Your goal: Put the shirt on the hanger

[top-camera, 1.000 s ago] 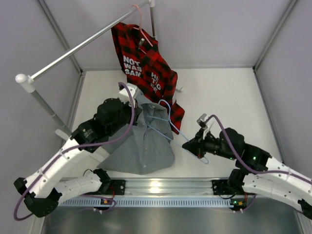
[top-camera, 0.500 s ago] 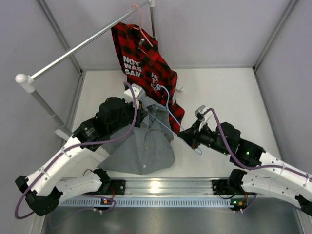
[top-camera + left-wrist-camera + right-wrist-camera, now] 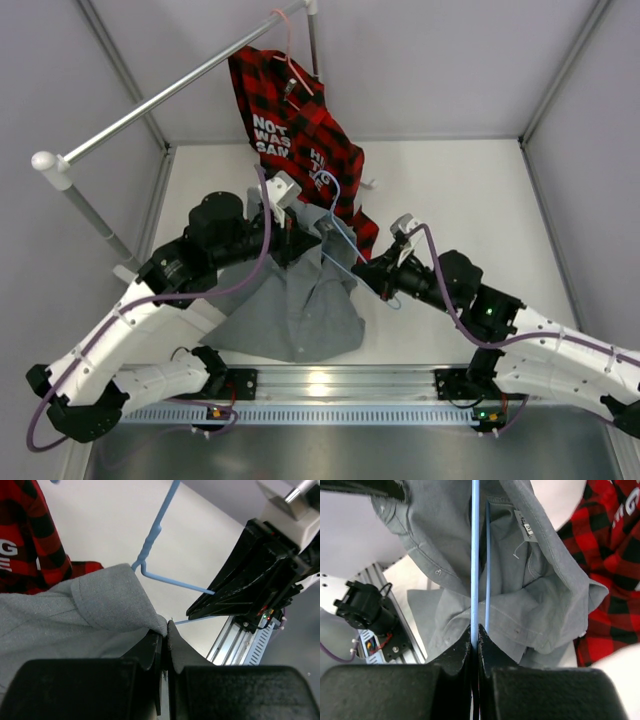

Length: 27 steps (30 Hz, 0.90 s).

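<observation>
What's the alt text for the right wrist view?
The right hand is shut on a wire of the light-blue hanger, which runs straight up the middle of the frame across the bunched grey shirt, its neck label showing. A red-and-black plaid shirt fills the right edge.

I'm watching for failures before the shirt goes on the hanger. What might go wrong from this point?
The left end effector pinches only the edge of the shirt collar, so the fabric may slip out.
The right end effector holds the hanger by one thin wire, so it may twist.
The plaid shirt hangs close by; the hook may snag it.
</observation>
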Tool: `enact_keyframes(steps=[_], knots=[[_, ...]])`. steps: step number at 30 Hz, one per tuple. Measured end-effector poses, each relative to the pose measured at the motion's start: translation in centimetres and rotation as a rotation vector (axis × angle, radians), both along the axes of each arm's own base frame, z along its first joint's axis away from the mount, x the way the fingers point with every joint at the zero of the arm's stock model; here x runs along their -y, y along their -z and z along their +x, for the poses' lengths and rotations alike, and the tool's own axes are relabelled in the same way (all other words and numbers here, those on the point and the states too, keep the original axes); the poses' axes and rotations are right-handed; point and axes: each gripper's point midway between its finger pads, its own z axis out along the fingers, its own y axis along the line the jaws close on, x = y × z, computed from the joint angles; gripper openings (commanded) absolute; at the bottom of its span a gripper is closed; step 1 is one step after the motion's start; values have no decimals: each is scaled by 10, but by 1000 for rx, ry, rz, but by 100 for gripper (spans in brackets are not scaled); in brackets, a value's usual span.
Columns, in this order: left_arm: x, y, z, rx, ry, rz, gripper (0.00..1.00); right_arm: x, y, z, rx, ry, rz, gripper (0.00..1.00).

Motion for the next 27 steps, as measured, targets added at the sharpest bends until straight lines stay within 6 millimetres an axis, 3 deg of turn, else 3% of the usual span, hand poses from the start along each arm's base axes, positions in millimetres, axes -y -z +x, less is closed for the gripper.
enact_keyframes(steps=[5,8,22,24,25,26,27], knots=[[0,-26,-8,30,36,-42,0,-2,-6,-6,57,-37,87,0],[5,-31,-15,22,78,-51,0,-3,-7,-7,85,-42,131,0],[30,-13,-21,-90,206,15,3,-6,-16,-7,161,-48,300,0],[35,-14,-25,-91,235,21,13,-6,-14,-7,165,-50,325,0],[39,-15,-28,-90,250,23,22,-7,-13,-7,166,-51,332,0],[41,-17,-31,-84,265,23,53,-8,-12,-7,166,-51,342,0],[44,-19,-33,-78,279,24,67,-9,-12,-6,165,-52,350,0]])
